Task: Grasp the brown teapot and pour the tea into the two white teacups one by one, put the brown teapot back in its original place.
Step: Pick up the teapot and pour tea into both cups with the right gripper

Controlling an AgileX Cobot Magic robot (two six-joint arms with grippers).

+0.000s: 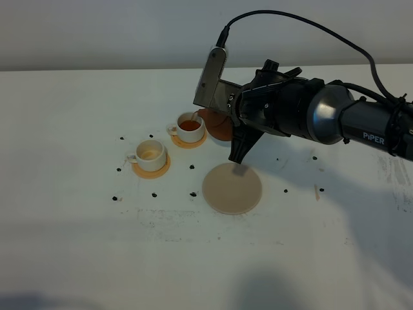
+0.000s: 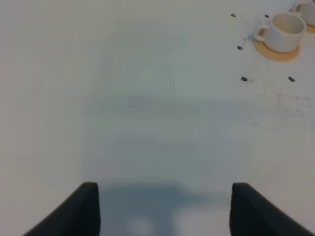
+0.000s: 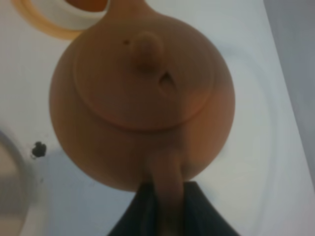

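Observation:
My right gripper point(image 3: 167, 214) is shut on the loop handle of the brown teapot point(image 1: 217, 125) point(image 3: 142, 93), which hangs tilted with its spout over the farther white teacup point(image 1: 189, 128) point(image 3: 74, 11). That cup holds orange tea and stands on an orange-tan coaster point(image 1: 191, 141). The nearer white teacup point(image 1: 152, 154) point(image 2: 285, 30) looks pale inside and stands on its own coaster point(image 1: 153, 169). The pale beige round coaster point(image 1: 232, 188), the original place, lies bare in front of the teapot. In the left wrist view my left gripper point(image 2: 165, 211) is open over bare table, far from the cups.
The white table point(image 1: 97, 245) carries small black marks point(image 1: 193, 167) scattered around the cups and the beige coaster. My right arm point(image 1: 303, 113) reaches in from the right, above the table behind the beige coaster. A grey wall runs along the back.

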